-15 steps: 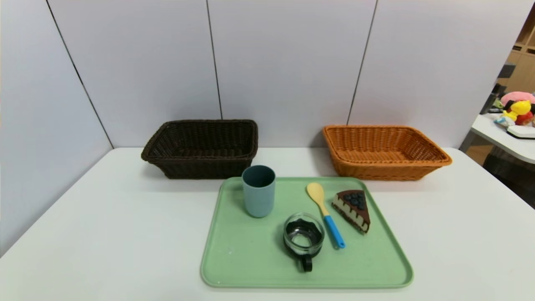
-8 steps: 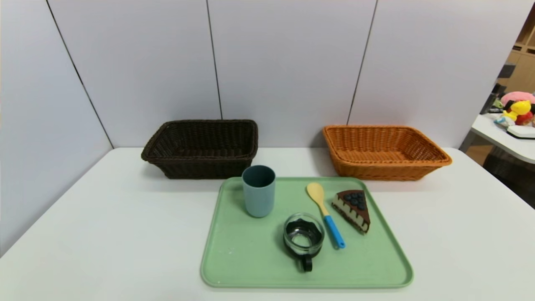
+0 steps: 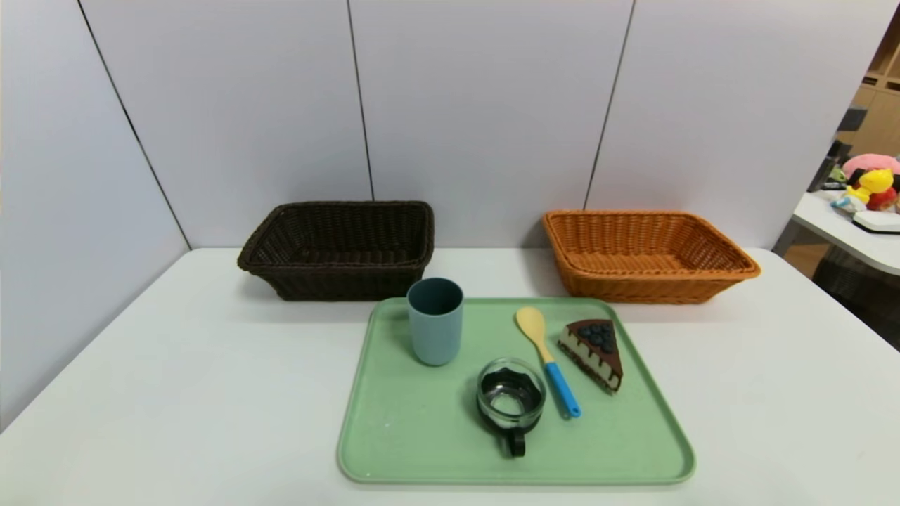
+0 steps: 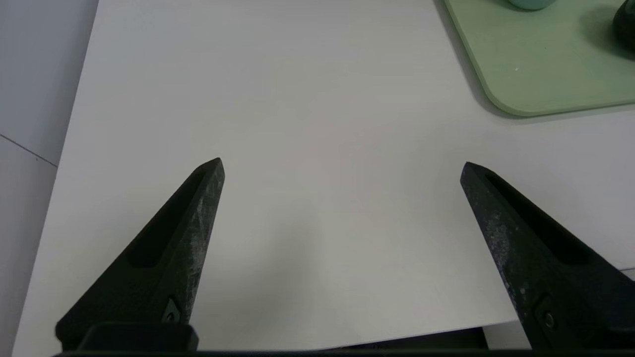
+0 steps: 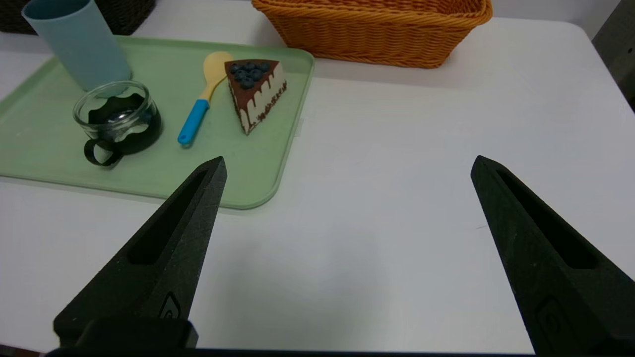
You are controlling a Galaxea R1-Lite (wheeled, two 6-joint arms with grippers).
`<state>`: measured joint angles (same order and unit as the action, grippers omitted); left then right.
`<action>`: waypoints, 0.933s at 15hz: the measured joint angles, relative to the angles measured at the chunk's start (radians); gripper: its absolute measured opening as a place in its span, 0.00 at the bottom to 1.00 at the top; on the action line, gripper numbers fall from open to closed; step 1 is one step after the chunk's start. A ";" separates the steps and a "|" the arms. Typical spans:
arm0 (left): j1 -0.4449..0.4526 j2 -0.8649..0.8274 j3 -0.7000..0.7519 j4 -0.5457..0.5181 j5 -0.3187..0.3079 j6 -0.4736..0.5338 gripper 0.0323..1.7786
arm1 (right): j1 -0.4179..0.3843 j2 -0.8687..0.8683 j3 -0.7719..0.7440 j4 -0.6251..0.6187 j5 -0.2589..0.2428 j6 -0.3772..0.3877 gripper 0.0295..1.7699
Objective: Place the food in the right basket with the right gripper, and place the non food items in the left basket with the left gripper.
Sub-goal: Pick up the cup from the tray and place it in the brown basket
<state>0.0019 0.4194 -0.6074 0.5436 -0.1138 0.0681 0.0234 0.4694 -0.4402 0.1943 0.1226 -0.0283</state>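
On a green tray [image 3: 422,436] lie a chocolate cake slice with blueberries [image 3: 595,352], a spoon with a yellow bowl and blue handle [image 3: 547,360], a blue cup [image 3: 435,320] and a glass cup with a black handle [image 3: 510,403]. A dark brown basket [image 3: 340,247] stands behind at the left, an orange basket [image 3: 645,254] at the right. Neither arm shows in the head view. My left gripper [image 4: 342,163] hangs open over bare table near the tray's corner [image 4: 540,74]. My right gripper [image 5: 347,161] is open over the table, on the near side of the cake slice [image 5: 255,91].
The white table [image 3: 176,365] ends at grey wall panels behind the baskets. A second table with toys [image 3: 868,190] stands off to the far right. In the right wrist view the orange basket [image 5: 377,29] sits beyond the tray [image 5: 39,144].
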 joint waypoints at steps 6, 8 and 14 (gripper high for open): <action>-0.017 0.427 -0.341 0.105 -0.074 0.008 0.95 | 0.001 0.375 -0.164 0.007 -0.003 0.001 0.96; -0.067 0.512 -0.371 0.109 -0.107 0.010 0.95 | 0.002 0.466 -0.181 0.013 0.002 0.002 0.96; -0.340 0.684 -0.385 0.047 -0.108 -0.109 0.95 | 0.118 0.651 -0.220 0.047 0.034 0.004 0.96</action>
<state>-0.3377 1.1036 -0.9923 0.5911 -0.2217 -0.0404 0.1413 1.1200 -0.6600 0.2409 0.1562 -0.0245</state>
